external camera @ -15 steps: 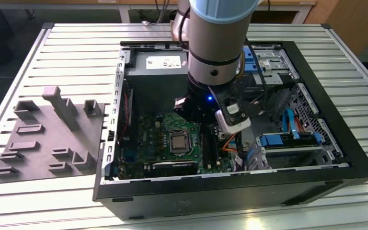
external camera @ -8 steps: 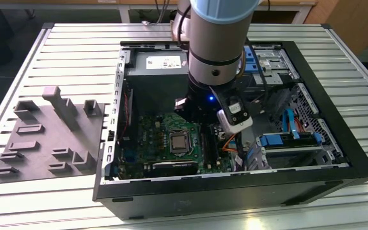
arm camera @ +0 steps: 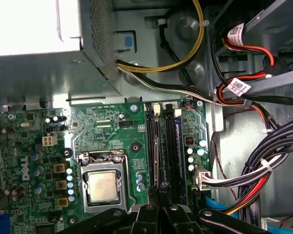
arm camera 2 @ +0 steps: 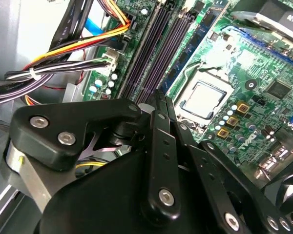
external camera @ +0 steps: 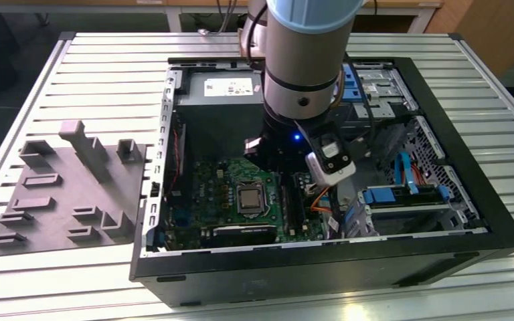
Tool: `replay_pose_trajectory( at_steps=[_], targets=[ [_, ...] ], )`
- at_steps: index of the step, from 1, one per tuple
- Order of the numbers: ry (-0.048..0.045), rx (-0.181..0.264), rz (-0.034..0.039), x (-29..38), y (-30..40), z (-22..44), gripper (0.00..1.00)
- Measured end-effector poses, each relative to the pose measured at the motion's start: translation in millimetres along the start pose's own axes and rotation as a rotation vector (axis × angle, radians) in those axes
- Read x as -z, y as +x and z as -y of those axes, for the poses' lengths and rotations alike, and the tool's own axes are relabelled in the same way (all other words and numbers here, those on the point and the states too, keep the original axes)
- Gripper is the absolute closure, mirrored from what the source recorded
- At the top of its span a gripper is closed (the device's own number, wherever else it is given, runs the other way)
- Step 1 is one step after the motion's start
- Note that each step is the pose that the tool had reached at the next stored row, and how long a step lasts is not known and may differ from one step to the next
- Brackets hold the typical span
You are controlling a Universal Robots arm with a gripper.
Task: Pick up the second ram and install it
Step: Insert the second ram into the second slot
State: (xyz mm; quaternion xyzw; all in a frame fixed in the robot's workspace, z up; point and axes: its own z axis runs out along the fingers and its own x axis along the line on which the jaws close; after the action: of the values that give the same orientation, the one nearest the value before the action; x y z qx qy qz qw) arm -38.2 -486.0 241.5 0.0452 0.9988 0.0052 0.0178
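Hovering over the motherboard [arm camera: 112,141], the end effector [arm camera 2: 158,97] hides its fingertips.

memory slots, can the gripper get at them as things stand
Probably yes: the gripper hangs just above the memory slots, and the cables lie beside them, not across them.

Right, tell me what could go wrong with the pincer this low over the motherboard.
The pincer hangs just above the long black plastic memory slots; slight misalignment could load a slot edge or the green motherboard. The bundle of coloured wires plugs in right beside those slots, so it might get snagged.
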Motion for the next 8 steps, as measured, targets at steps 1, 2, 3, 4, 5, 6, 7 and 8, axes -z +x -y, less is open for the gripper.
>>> replay_pose_trajectory(
  at_steps=[1, 2, 3, 4, 5, 6, 7, 8],
  targets=[
    [-0.0001, 0.004, 0.0, 0.0, -0.1, 0.0, 0.89],
    [-0.0003, 0.007, -0.0001, 0.0, -0.2, 0.0, 0.89],
    [-0.0003, 0.011, -0.0001, 0.0, -0.2, 0.0, 0.89],
    [-0.0004, 0.012, -0.0002, 0.0, -0.2, 0.0, 0.89],
    [-0.0004, 0.012, -0.0002, 0.0, -0.2, 0.0, 0.89],
    [-0.0004, 0.012, -0.0002, 0.0, -0.2, 0.0, 0.89],
    [-0.0004, 0.012, -0.0001, 0.0, -0.2, 0.0, 0.89],
    [-0.0005, 0.012, -0.0002, 0.0, -0.2, 0.0, 0.89]
  ],
)
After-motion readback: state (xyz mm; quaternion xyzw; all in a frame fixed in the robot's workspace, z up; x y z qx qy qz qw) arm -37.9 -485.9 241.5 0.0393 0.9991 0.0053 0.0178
